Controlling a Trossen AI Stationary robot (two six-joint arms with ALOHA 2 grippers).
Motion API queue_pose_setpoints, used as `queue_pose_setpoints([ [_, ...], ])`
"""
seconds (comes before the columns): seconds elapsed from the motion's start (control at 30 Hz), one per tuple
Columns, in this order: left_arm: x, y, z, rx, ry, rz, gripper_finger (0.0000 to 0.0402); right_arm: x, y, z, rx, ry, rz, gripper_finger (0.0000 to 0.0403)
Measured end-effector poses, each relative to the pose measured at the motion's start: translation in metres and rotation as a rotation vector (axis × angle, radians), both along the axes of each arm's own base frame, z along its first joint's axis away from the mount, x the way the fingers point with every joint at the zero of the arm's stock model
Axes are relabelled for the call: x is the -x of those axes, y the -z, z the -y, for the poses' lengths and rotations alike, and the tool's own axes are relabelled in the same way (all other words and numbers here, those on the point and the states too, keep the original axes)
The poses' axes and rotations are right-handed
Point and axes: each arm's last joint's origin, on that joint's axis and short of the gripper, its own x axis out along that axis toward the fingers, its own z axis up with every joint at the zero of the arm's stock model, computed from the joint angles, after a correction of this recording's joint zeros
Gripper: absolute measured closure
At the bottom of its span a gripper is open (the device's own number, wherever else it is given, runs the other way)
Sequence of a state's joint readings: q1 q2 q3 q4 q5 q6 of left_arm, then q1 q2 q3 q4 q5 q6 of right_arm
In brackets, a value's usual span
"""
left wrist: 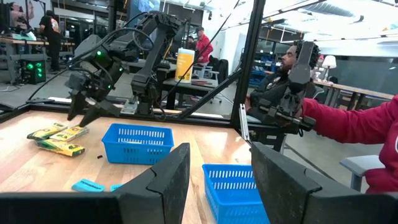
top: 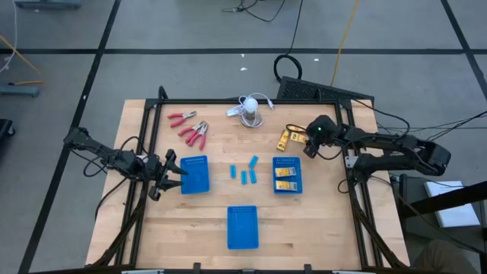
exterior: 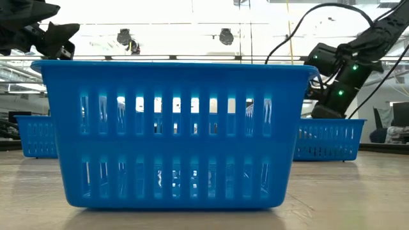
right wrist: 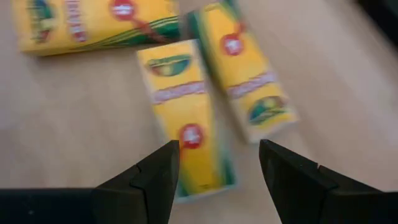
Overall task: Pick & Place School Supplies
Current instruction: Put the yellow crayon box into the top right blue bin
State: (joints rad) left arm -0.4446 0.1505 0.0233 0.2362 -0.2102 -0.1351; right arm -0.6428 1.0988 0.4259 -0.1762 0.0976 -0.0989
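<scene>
Three yellow-orange boxes (right wrist: pixel 186 112) lie flat on the wood at the table's far right, loose boxes (top: pixel 288 138) beside the right blue tray (top: pixel 287 161). My right gripper (right wrist: pixel 217 168) hovers open just above them, slanting down, with nothing between its fingers. More yellow boxes (top: pixel 285 178) lie inside that tray. Light-blue blocks (top: pixel 243 172) lie at the table's middle. Red-handled tools (top: pixel 192 131) lie at the far left. My left gripper (top: pixel 173 170) waits open at the left tray's (top: pixel 196 173) edge, pointing level across the table.
A third blue tray (top: pixel 243 227) stands near the front edge and fills the low view (exterior: pixel 172 128). A white round object with a cable (top: pixel 251 111) sits at the far middle. A person in a red sleeve (left wrist: pixel 354 121) sits beyond the table.
</scene>
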Motion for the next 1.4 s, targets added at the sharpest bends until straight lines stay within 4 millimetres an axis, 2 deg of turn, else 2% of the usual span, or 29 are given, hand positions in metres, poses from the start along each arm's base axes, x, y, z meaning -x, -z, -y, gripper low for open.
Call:
queue_pose_setpoints([
  [0.23, 0.0, 0.0, 0.0, 0.0, 0.0, 0.0, 0.0229, 0.005, 0.009, -0.001, -0.013, -0.024, 0.028, 0.0188],
  [0.57, 0.0, 0.0, 0.0, 0.0, -0.001, 0.001, 0.0229, 0.006, 0.02, -0.001, 0.078, -0.037, 0.022, 0.0188],
  [0.83, 0.0, 0.0, 0.0, 0.0, -0.001, 0.0, 0.0229, 0.005, 0.034, -0.002, -0.035, -0.017, 0.018, 0.0188],
  [1.1, 0.0, 0.0, 0.0, 0.0, 0.0, 0.0, 0.0229, 0.007, 0.033, -0.009, -0.174, 0.066, 0.089, 0.0188],
  [1.4, 0.0, 0.0, 0.0, 0.0, 0.0, 0.001, 0.0229, 0.003, 0.027, -0.006, -0.105, 0.055, 0.149, 0.0188],
])
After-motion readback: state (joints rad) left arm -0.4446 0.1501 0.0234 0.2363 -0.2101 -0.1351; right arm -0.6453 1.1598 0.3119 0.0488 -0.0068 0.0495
